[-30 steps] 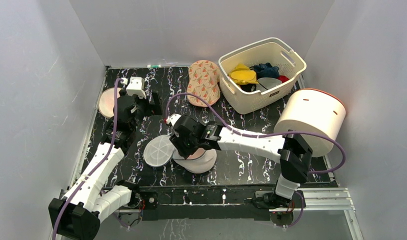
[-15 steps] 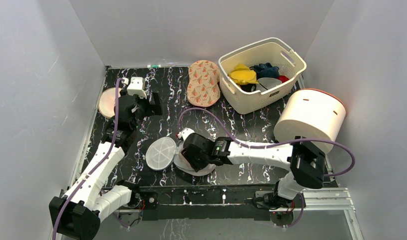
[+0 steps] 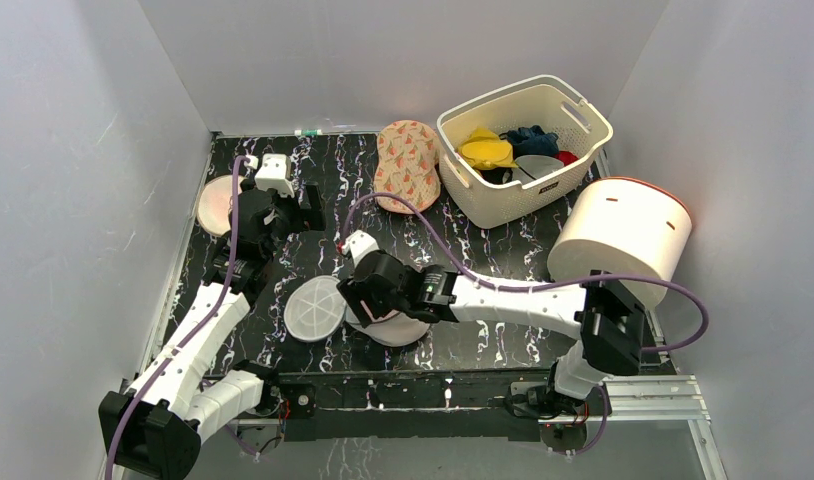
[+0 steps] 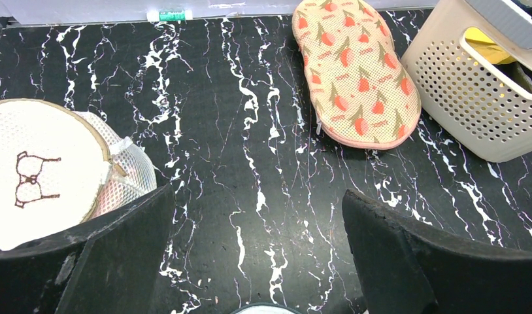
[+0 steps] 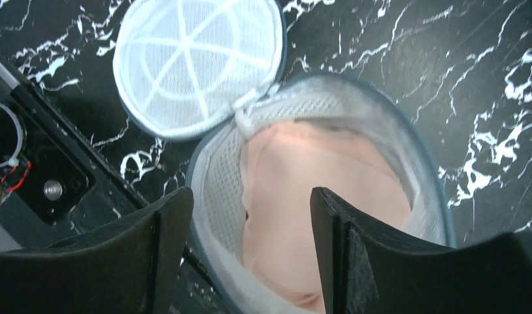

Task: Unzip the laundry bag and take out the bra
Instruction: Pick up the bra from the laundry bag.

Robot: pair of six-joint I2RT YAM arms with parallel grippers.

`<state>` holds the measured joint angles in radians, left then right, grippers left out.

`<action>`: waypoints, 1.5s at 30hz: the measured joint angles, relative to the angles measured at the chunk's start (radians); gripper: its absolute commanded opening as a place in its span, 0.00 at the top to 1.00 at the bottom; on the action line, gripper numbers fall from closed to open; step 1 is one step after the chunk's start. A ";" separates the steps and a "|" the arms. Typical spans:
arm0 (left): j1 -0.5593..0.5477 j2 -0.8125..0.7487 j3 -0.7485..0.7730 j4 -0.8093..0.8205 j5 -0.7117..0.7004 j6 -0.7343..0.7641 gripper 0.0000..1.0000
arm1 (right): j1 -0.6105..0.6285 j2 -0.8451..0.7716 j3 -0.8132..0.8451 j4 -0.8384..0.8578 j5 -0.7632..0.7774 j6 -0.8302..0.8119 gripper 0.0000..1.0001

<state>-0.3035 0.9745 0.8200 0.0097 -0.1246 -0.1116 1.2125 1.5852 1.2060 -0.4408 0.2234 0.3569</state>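
Observation:
The laundry bag point(image 3: 401, 328) lies near the table's front edge, its round mesh lid point(image 3: 314, 308) flipped open to the left. In the right wrist view the white mesh bag point(image 5: 217, 190) gapes and a pale pink bra point(image 5: 329, 190) fills it; the lid point(image 5: 197, 62) hangs off the rim. My right gripper point(image 3: 373, 308) hovers just over the opening, open point(image 5: 250, 196), one finger outside the near rim, the other over the bra, pinching nothing. My left gripper point(image 3: 309, 212) stands wide open point(image 4: 257, 196) over bare table at the back left.
A second round bag with a bra drawing point(image 4: 41, 176) lies by the left gripper. A peach patterned pouch point(image 3: 408, 165) and a cream basket point(image 3: 523, 150) of clothes sit at the back. A large white drum point(image 3: 623, 240) stands at the right edge.
My right gripper dipped toward the front edge over the bag, then drew back a little, and its jaws have widened. The left arm has stayed still.

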 measured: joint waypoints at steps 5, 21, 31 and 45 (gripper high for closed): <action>0.000 0.000 0.000 0.000 0.000 0.000 0.02 | 0.000 0.069 0.037 0.047 0.023 -0.027 0.33; -0.002 0.000 0.000 0.000 0.000 0.000 0.02 | 0.000 0.165 0.042 0.055 0.070 -0.044 0.42; -0.002 0.000 0.000 0.000 0.000 0.000 0.01 | 0.000 0.252 0.041 0.080 0.112 -0.039 0.75; -0.004 0.000 0.000 0.000 0.000 0.000 0.02 | 0.000 0.103 0.025 0.056 0.114 -0.035 1.00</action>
<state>-0.3073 0.9745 0.8200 0.0097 -0.1242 -0.1120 1.2125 1.6886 1.2312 -0.3843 0.3374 0.3222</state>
